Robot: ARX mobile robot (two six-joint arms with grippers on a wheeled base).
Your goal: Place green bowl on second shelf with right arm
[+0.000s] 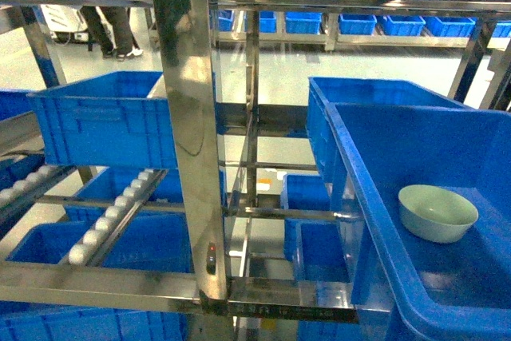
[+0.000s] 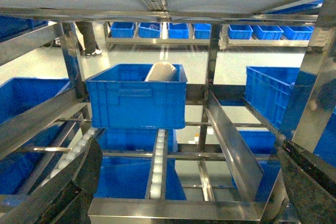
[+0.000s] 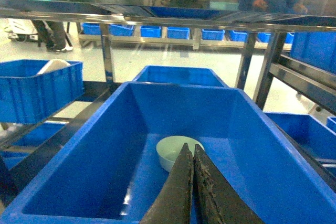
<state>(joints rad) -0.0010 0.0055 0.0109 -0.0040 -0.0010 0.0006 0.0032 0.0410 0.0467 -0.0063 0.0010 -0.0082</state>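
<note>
On your far left in the head view, white roller rails (image 1: 112, 217) slope down a tier of the shiny stainless-steel rack (image 1: 192, 117), and above them a deep blue plastic crate (image 1: 104, 125) sits on the steel frame with a pale rounded object (image 2: 160, 72) leaning inside it, too blurred to name. Your left wrist camera shows the left gripper (image 2: 184, 203) with its two dark fingers (image 2: 73, 187) spread wide to the frame's lower corners and nothing between them, the crate well ahead of it. Moving right past the central steel post, you reach a large deep blue crate (image 1: 375, 221) resting on the rack, with a second blue crate (image 1: 351, 101) just behind it. The pale mint-green round bowl (image 1: 437, 212) sits upright on the floor of that large crate, towards its far end and apart from the walls. In your right wrist view the right gripper (image 3: 193, 153) has its two dark fingers (image 3: 178, 192) pressed together, tips overlapping the bowl in the view but well short of it. The bowl looks empty.
</note>
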